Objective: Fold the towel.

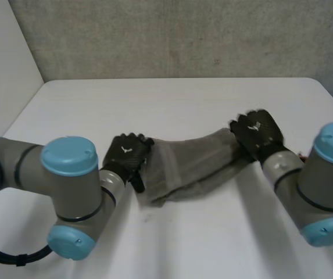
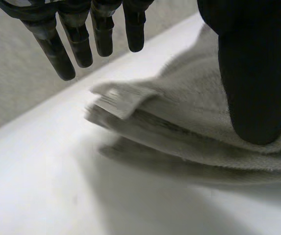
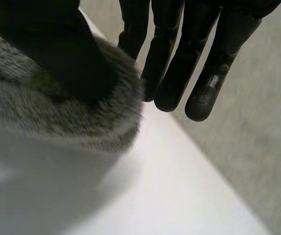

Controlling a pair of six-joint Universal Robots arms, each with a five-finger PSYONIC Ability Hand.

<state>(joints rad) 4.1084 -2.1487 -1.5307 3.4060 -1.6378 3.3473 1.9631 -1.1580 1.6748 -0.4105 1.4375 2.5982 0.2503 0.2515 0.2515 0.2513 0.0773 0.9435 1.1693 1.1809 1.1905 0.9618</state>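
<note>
A grey towel lies folded into a long thick band across the middle of the white table. My left hand is at its left end. There the thumb rests on the top layer of the towel, and the straight fingers hang above the stacked edges without touching them. My right hand is at the right end, which rises off the table. Its thumb presses the towel toward nearly straight fingers at the cloth's edge.
A grey wall runs behind the far edge of the table. Bare table surface stretches in front of the towel, between my two arms, and behind it up to the wall.
</note>
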